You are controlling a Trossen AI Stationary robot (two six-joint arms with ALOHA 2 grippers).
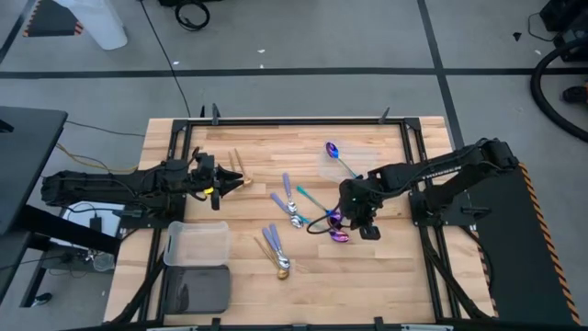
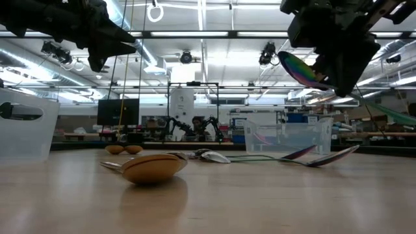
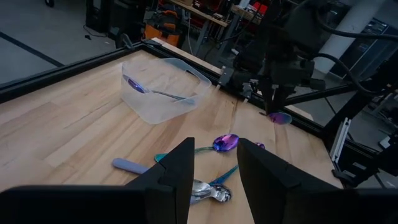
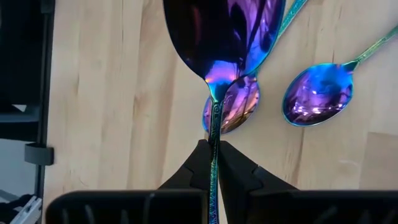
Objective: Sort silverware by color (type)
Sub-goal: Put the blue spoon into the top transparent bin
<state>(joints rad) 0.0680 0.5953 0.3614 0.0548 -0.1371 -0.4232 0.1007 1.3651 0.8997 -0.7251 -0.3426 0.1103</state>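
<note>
My right gripper [image 4: 212, 152] is shut on an iridescent purple-blue spoon [image 4: 224, 31] and hangs over the table's right middle [image 1: 356, 210]. In the low view that spoon's bowl [image 2: 302, 68] is high above the wood. Two more iridescent spoons [image 4: 235, 106] [image 4: 316, 94] lie flat on the table beneath it. Silver spoons with lavender handles [image 1: 283, 200] and a gold spoon [image 1: 281, 268] lie at the table's middle. Gold utensils [image 1: 239, 169] lie by my left gripper [image 3: 214, 171], which is open and hovers at the table's left with nothing between its fingers. My right gripper pinches the iridescent spoon's thin handle [image 4: 214, 127] between its two fingertips, just behind the bowl. The fingers lie across the handle and point down at the table. The bowl sticks out to one side of the fingertips, and the spoon is lifted clear of the table.
A clear plastic container [image 1: 342, 158] stands near the far right edge with one iridescent spoon [image 3: 152, 91] inside. Two more containers [image 1: 197, 244] [image 1: 197, 289] sit at the near left corner. A black frame [image 1: 294, 120] borders the table. Bare wood lies near the front edge.
</note>
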